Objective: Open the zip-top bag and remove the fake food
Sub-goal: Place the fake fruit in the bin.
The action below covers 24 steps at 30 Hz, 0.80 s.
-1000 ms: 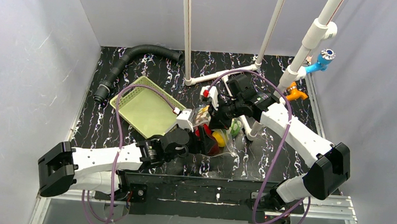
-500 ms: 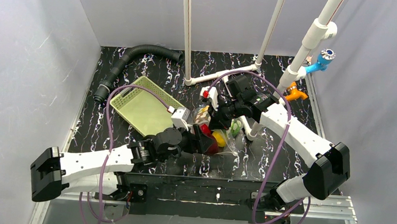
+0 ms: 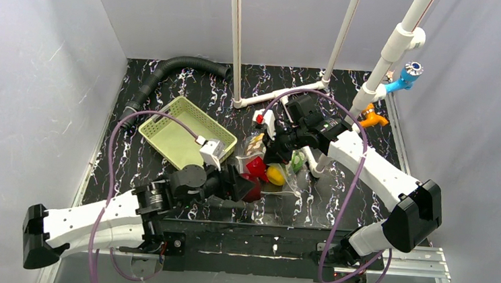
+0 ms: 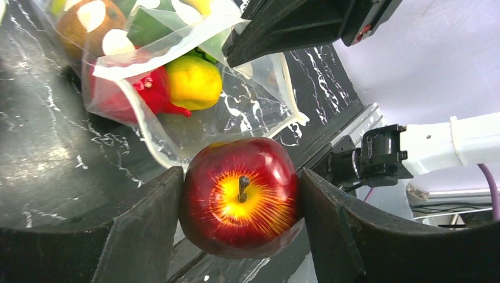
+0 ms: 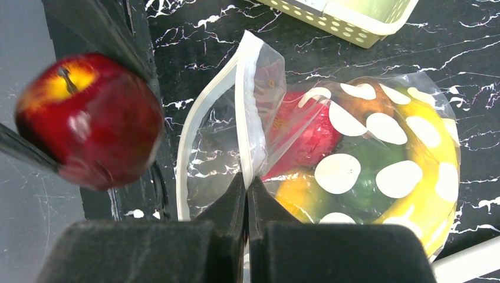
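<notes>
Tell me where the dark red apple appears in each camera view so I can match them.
Top external: apple low centre, at the left arm's tip.
Left wrist: lower centre, clamped in the left gripper.
Right wrist: left edge.
Shared landmark: the dotted zip-top bag beside it.

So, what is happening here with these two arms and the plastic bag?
The right end effector pinches the open edge of the dotted zip-top bag. The left end effector holds a dark red apple just outside the bag's mouth. Other fake food, red, yellow and green, lies inside the bag.
</notes>
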### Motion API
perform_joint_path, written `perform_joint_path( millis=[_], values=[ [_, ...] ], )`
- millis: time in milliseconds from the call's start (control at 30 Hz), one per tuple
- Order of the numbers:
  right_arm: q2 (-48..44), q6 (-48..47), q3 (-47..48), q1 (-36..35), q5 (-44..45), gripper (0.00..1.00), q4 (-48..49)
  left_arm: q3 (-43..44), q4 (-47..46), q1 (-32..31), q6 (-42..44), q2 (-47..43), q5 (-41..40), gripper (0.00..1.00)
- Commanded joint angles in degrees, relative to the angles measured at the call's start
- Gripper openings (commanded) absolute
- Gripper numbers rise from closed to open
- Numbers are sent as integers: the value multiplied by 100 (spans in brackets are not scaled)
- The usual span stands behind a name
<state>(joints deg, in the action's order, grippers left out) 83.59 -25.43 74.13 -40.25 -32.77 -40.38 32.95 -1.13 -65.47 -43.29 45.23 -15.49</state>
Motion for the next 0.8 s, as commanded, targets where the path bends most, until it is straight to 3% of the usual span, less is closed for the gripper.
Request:
perform_joint_path(
  millis=[0,400,767],
  values=[
    [-122,-49,-48,8,-82,1,109,279,922,4,468,-533,-308,0],
    [-121,-67,-74,9,-84,1,109,705,2026,430,1014,-1147,-841,0],
    [-153,-75,-123,7,-97,1,130,822,2095,2516,1463,-934,280,0]
  ],
)
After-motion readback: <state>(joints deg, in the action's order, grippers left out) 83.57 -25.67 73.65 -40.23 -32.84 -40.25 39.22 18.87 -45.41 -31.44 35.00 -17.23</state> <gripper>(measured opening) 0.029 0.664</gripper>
